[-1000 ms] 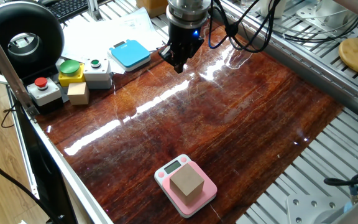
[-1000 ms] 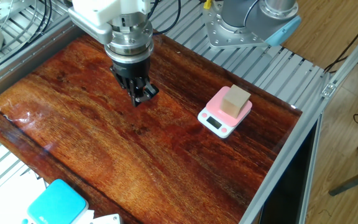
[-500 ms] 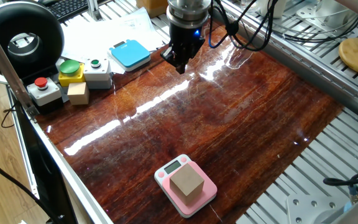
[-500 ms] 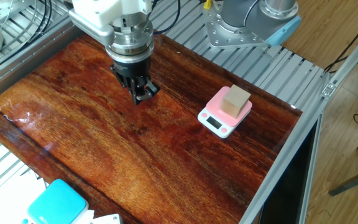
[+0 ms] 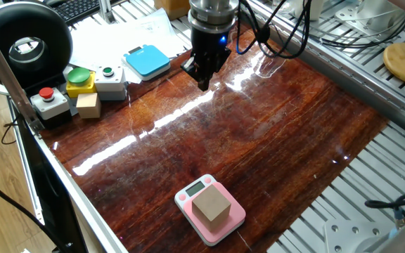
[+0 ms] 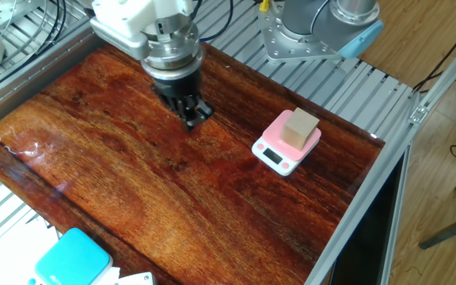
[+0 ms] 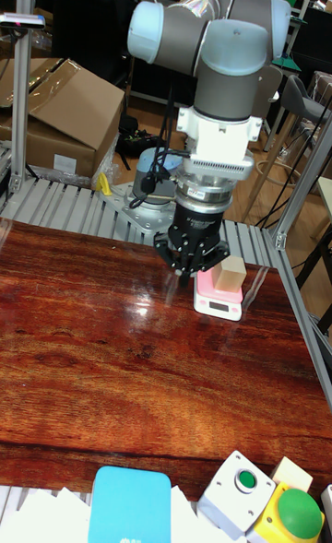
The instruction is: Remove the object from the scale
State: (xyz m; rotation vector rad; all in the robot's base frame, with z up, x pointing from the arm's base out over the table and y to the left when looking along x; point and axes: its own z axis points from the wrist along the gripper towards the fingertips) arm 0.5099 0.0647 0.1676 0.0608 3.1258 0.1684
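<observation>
While tool (image 7: pixel 194 268) overlaps scale (image 7: pixel 219 302), other views separate them.

Bright, sharp views (overhead glare streaks the glossy table (image 5: pixel 273 126)).

The gripper (image 7: pixel 193 265) hangs over the wooden table (image 7: pixel 111 349), partly in front of the pink scale (image 7: pixel 221 301). A tan cube (image 7: pixel 231 274) sits on the scale.

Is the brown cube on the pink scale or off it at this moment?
On it. The cube sits on the pink scale, beside its white display, and the gripper is far across the table, not touching either.
</observation>
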